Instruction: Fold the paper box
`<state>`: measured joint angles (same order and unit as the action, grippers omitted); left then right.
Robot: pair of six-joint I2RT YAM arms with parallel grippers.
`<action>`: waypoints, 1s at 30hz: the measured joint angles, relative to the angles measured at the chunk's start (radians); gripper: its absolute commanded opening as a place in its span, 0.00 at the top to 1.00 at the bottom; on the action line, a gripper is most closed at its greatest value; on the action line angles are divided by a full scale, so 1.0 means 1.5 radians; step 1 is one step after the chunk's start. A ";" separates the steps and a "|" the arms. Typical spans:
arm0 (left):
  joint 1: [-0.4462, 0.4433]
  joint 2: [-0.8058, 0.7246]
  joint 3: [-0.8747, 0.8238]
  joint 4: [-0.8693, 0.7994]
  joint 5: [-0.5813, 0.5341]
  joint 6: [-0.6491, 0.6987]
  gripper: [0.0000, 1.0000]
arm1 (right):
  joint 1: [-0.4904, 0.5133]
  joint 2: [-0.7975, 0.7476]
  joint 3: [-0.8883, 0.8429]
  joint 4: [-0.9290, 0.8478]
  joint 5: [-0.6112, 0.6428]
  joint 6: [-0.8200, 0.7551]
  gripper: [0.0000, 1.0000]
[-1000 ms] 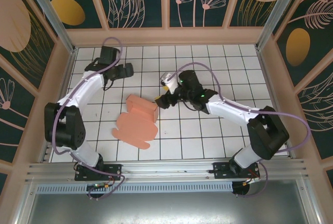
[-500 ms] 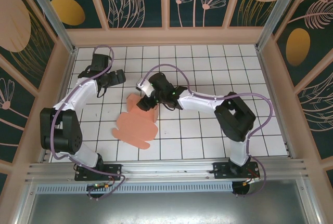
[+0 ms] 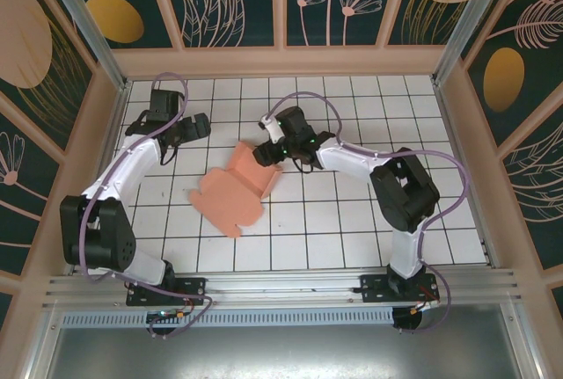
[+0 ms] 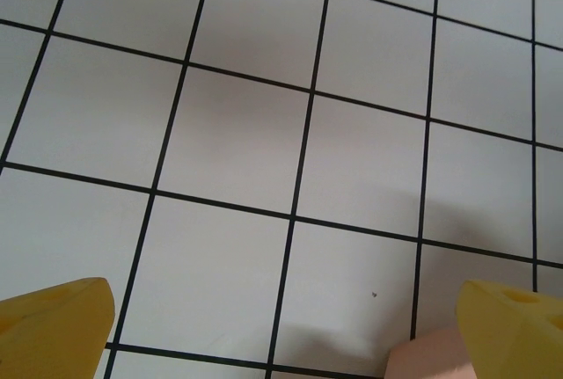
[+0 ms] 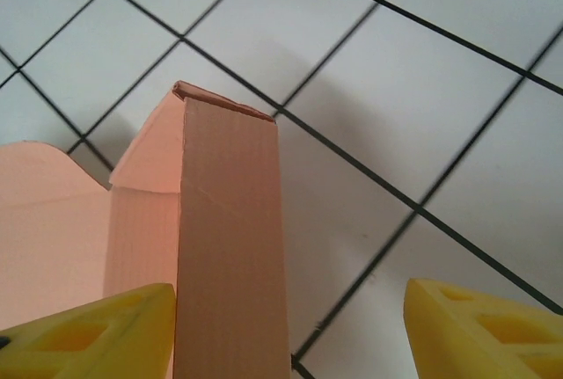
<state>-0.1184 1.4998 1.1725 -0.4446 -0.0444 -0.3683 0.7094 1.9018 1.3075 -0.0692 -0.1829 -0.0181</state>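
The salmon-pink paper box lies partly folded on the tiled floor, one long wall raised at its upper right and a rounded flap flat toward the lower left. My right gripper is at that raised wall. In the right wrist view the upright wall stands between the yellow fingertips, close against the left finger, with a wide gap to the other; the jaws are open. My left gripper hovers open over bare tiles up-left of the box, and a pink corner shows by its right fingertip.
A white tiled floor with black grid lines is ringed by a raised pink border and decorated panels. An aluminium rail runs along the near edge. Purple cables loop over both arms.
My right gripper came in from the right onto the box's raised wall, its jaws narrowing. The box turned and slid up-right. The left gripper drifted slightly down-left.
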 measured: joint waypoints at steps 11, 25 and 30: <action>0.000 -0.009 0.000 -0.011 -0.001 0.000 0.01 | -0.034 0.040 0.018 -0.062 0.050 0.054 0.46; 0.001 -0.019 -0.012 -0.010 -0.014 -0.001 0.01 | -0.058 0.013 -0.038 -0.061 0.085 0.097 0.44; 0.007 -0.022 -0.049 -0.008 -0.019 -0.003 0.01 | -0.049 -0.026 -0.053 -0.038 0.073 0.073 0.36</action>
<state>-0.1074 1.4666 1.0985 -0.4561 -0.0734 -0.3725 0.6365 1.8629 1.2278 -0.1268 -0.0731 0.0921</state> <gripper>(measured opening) 0.988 0.620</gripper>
